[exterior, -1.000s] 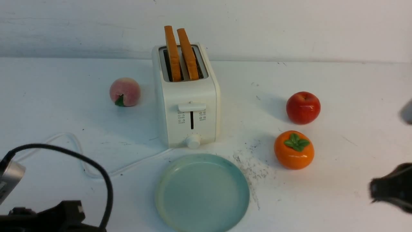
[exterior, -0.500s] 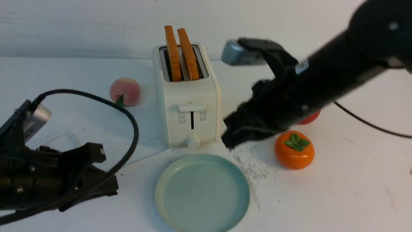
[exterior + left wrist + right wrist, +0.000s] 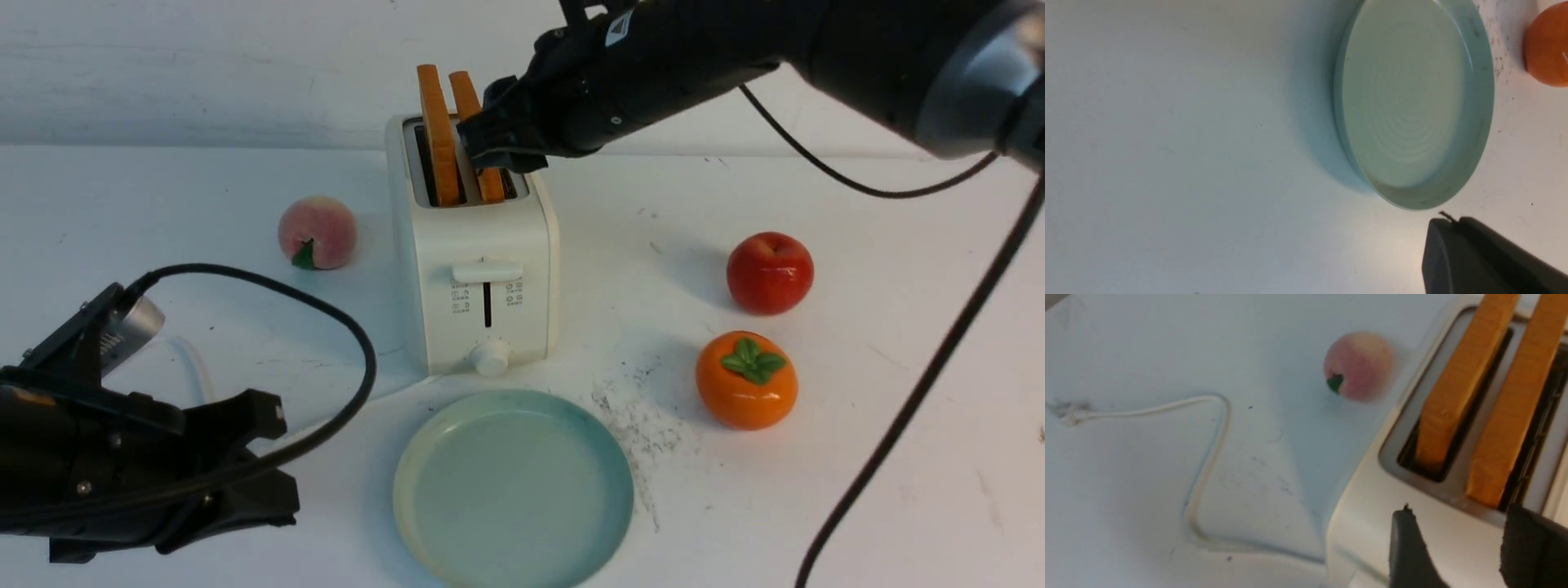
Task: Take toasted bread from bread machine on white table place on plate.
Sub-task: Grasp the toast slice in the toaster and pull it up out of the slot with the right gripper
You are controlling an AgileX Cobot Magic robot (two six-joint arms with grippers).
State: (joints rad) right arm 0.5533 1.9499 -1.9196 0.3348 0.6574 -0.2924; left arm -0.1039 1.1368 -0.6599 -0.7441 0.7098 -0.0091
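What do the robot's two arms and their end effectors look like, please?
Both are matte black. The right arm bears a small white label, a silver-grey joint collar and a thin black cable. The left arm carries a silver cylindrical module and a thicker looping black cable. The right end effector and left end effector have flat dark fingers.
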